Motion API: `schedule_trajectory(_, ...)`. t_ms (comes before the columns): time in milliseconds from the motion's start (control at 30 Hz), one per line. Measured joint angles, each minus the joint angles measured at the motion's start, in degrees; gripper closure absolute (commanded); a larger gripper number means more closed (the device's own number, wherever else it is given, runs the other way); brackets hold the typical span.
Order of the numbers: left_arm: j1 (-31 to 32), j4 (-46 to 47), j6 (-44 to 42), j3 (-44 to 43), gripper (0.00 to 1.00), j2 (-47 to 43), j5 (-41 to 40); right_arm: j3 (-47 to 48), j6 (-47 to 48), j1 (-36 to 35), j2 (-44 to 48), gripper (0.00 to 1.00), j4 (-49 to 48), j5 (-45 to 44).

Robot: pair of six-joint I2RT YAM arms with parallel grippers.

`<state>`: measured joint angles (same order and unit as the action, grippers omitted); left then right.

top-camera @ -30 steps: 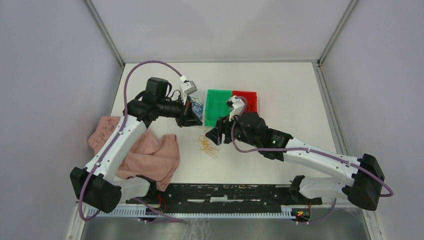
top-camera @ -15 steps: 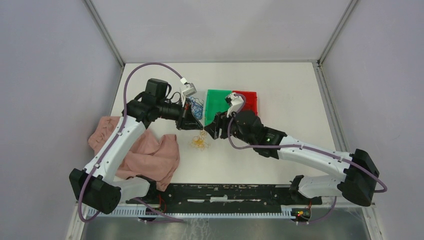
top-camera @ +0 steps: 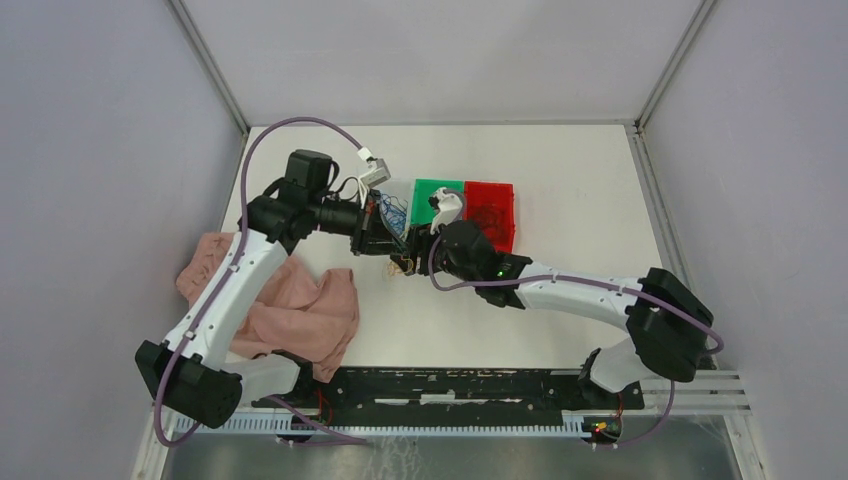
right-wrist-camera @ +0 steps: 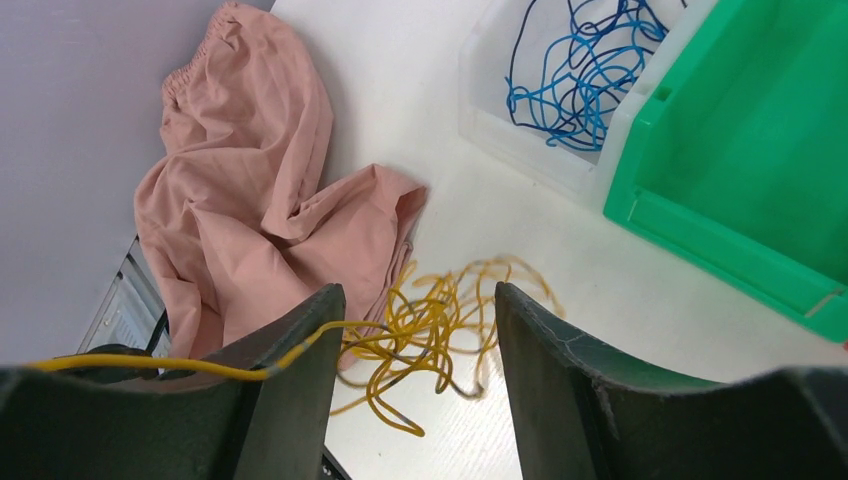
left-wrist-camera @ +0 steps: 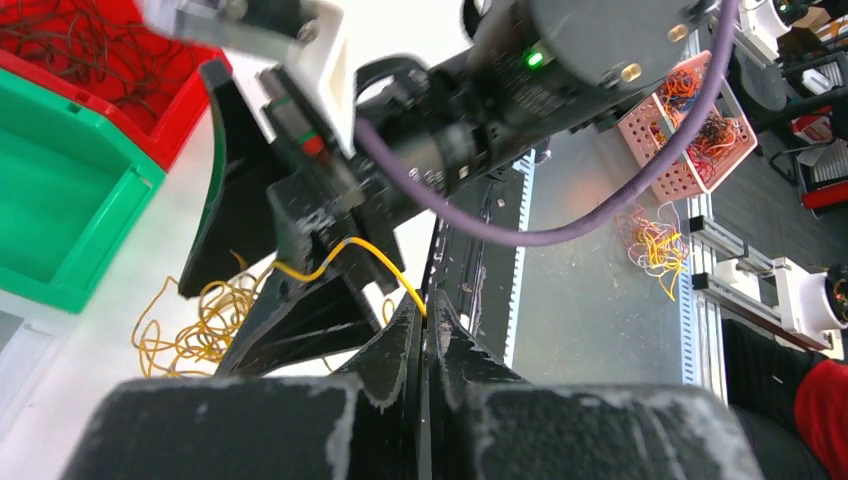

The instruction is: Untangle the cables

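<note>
**Operator:** Which step is in hand?

**Technician:** Separating one strand. The left gripper (left-wrist-camera: 425, 318) has its fingers pressed together on a single yellow strand (left-wrist-camera: 370, 255). The right gripper (right-wrist-camera: 418, 296) has its fingers apart and grips nothing. It straddles the yellow cables (right-wrist-camera: 440, 335), which hang in a tangle above the table (right-wrist-camera: 560, 290).

**Operator:** What does the next move call for?

**Technician:** Probably the right fingers close on the tangle to anchor it while the left gripper draws its strand clear. Pull slowly, because loops may snag and drag the whole tangle.

**Operator:** What about clearances?

**Technician:** The pink cloth (right-wrist-camera: 250, 210) lies just beside the tangle on the left arm's side. Whether it touches the tangle cannot be told, so treat it as a catch hazard. Beyond the tangle stands the clear bin (right-wrist-camera: 520, 160) holding blue cables (right-wrist-camera: 575, 70), then the green bin (right-wrist-camera: 760, 130), which shows no cables inside. The red bin (left-wrist-camera: 190, 95) with dark cables (left-wrist-camera: 70, 40) comes next. The bin walls limit any pull away from the bases. Open table lies toward the right arm's side.
</note>
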<state>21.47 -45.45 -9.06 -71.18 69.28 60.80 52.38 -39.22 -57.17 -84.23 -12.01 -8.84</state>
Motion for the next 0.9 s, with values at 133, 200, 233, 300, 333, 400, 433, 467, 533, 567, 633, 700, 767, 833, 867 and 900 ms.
schedule_trajectory(133,0.0,-0.2,0.7,-1.7,0.97,0.0,0.87,0.0,-0.85,0.0,-2.75,0.39,-2.4,0.81)
schedule_trajectory(200,0.0,-0.31,1.09,-2.91,0.97,0.0,1.05,0.0,-1.11,0.0,-3.72,0.4,-3.19,1.03)
schedule_trajectory(233,0.0,-0.33,1.2,-3.54,0.97,0.0,1.14,0.0,-1.25,0.0,-4.17,0.41,-3.63,1.11)
schedule_trajectory(300,0.0,-0.33,1.68,-4.5,0.97,0.0,1.29,0.0,-1.53,0.0,-4.85,0.44,-4.17,1.22)
schedule_trajectory(333,0.0,-0.39,1.99,-4.92,0.97,0.0,1.27,0.0,-1.6,0.0,-5.01,0.45,-4.24,1.25)
schedule_trajectory(400,0.0,-0.61,2.45,-5.55,0.97,0.0,1.22,0.0,-1.73,0.0,-5.03,0.47,-4.63,1.25)
schedule_trajectory(433,0.0,-0.83,2.62,-5.86,0.97,0.0,1.18,0.0,-1.73,0.0,-5.03,0.47,-4.9,1.25)
schedule_trajectory(467,0.0,-1.01,2.86,-6.36,0.97,0.0,1.01,0.0,-1.73,0.0,-5.03,0.48,-5.14,1.25)
schedule_trajectory(533,0.0,-1.44,3.21,-7.58,0.97,0.07,0.72,-0.09,-1.7,0.0,-5.03,0.5,-5.55,1.25)
schedule_trajectory(567,0.0,-1.62,3.56,-8.44,0.97,0.11,0.55,-0.22,-1.68,0.0,-5.03,0.51,-5.86,1.25)
schedule_trajectory(633,0.0,-1.97,4.13,-10.01,0.97,0.22,-0.13,-0.81,-1.64,0.0,-5.03,0.53,-6.84,1.25)
schedule_trajectory(700,0.0,-2.23,4.68,-11.5,0.97,0.44,-0.9,-1.84,-1.57,0.0,-4.9,0.55,-7.41,1.22)
schedule_trajectory(767,0.0,-2.91,5.14,-12.79,0.97,0.68,-2.08,-3.32,-1.6,0.0,-4.37,0.56,-8.11,1.22)
schedule_trajectory(833,0.0,-4.26,5.2,-13.86,0.97,1.05,-2.82,-4.92,-1.6,0.0,-3.06,0.57,-8.87,1.14)
schedule_trajectory(867,0.0,-5.18,5.2,-14.51,0.97,1.31,-3.21,-5.95,-1.6,-0.02,-2.03,0.57,-9.14,0.96)
schedule_trajectory(900,0.02,-5.73,5.2,-15.15,0.97,1.51,-3.58,-6.86,-1.6,-0.02,-1.11,0.58,-9.33,0.79)
